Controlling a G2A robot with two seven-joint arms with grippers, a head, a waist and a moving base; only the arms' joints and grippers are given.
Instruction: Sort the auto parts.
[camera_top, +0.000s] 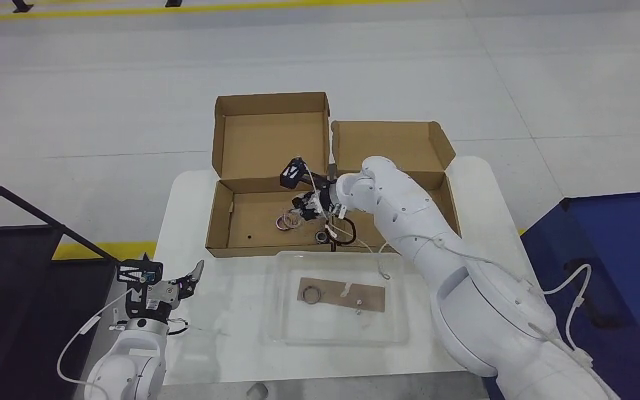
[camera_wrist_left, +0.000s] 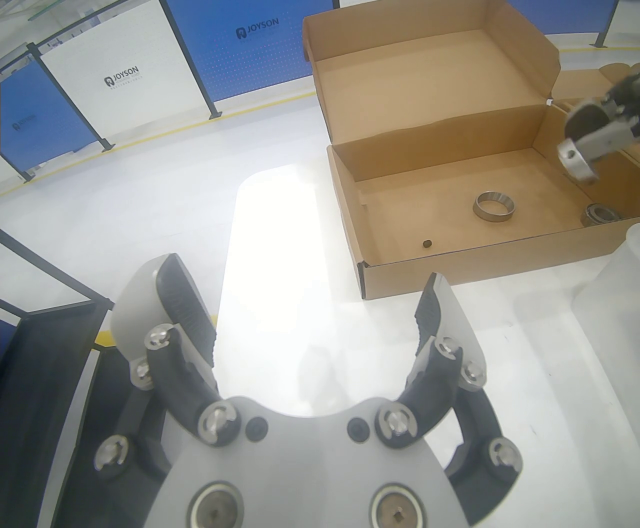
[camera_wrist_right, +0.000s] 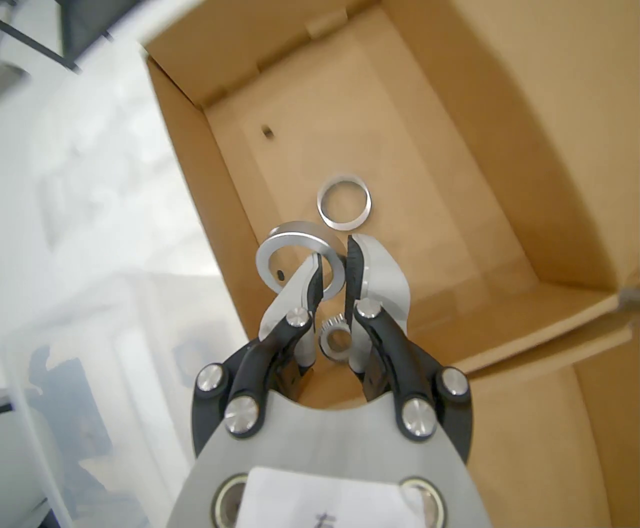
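Observation:
My right gripper (camera_wrist_right: 334, 255) hangs over the left cardboard box (camera_top: 225, 215), shut on the rim of a flat metal collar ring (camera_wrist_right: 270, 257) with a small hole in its side. On the box floor below lie a thin silver ring (camera_wrist_right: 322, 210) and a toothed bearing part (camera_wrist_right: 334, 342). The left wrist view shows the same silver ring (camera_wrist_left: 480, 210), the toothed part (camera_wrist_left: 597, 214) and the right gripper (camera_wrist_left: 582, 150) above them. My left gripper (camera_wrist_left: 303, 280) stands open and holds nothing, near the table's front left corner (camera_top: 170, 285).
A second open cardboard box (camera_top: 390, 140) stands to the right of the first. A clear plastic tray (camera_top: 280, 320) at the table's front holds a cardboard piece (camera_top: 370, 298), a ring (camera_top: 312, 293) and small parts. A small dark spot (camera_wrist_left: 427, 244) marks the left box's floor.

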